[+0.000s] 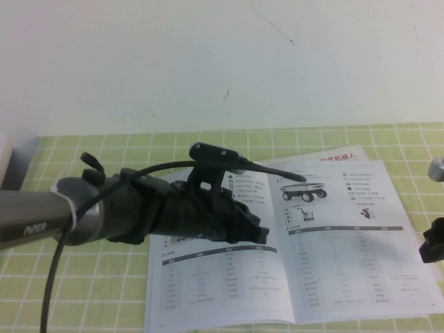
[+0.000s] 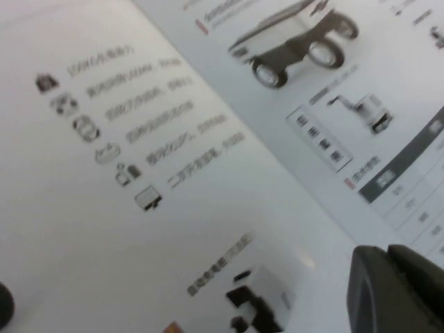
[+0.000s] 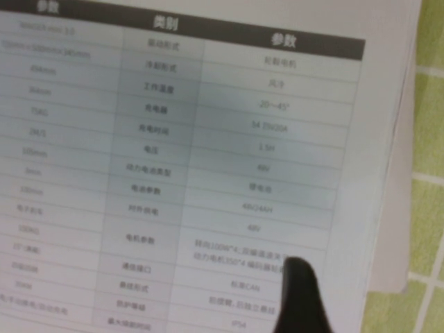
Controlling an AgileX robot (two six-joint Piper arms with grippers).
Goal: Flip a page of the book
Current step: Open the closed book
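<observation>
The book (image 1: 326, 229) lies open and flat on the green checked cloth, with a wheeled robot pictured on its right page. My left gripper (image 1: 255, 232) reaches in from the left and hovers low over the left page. In the left wrist view one of its fingers (image 2: 395, 291) shows at one edge and a dark tip at the opposite edge, so my left gripper (image 2: 194, 295) is open and empty over the page (image 2: 208, 173). My right gripper (image 1: 431, 250) is at the book's right edge. In the right wrist view my right gripper (image 3: 298, 284) is shut, its tip over the table printed on the right page (image 3: 173, 173).
The green checked cloth (image 1: 83, 291) covers the table up to a white wall at the back. A grey object (image 1: 437, 168) sits at the far right edge. A pale box edge (image 1: 10, 163) shows at the far left. The left arm and its cable (image 1: 52, 277) cross the left side.
</observation>
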